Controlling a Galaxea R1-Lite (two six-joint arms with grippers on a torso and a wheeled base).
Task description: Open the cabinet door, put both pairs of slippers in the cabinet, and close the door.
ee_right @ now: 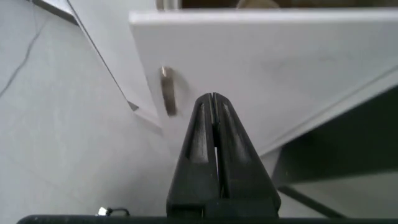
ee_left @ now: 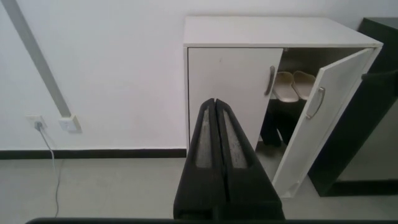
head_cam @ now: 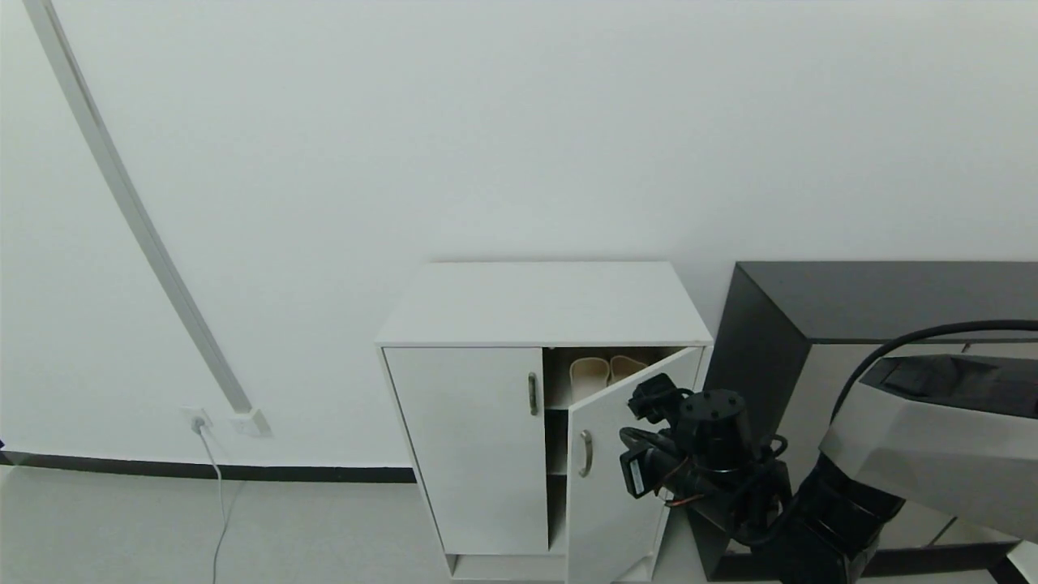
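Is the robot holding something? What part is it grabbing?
Nothing is held. The left gripper and the right gripper both have their jaws shut on nothing; the right one points at the half-open cabinet door.

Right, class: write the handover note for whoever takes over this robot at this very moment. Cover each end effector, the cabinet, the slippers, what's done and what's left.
Left end effector: shut, empty, held back from the cabinet, facing it.
Right end effector: shut, empty, at the outer face of the right door, beside its handle.
Right door partly open; left door shut.
Beige slippers sit high inside the cabinet; something dark lies lower down, too dim to identify.
Done: door opened, at least one pair stowed.
Left: confirm the second pair is in, then push the door shut.
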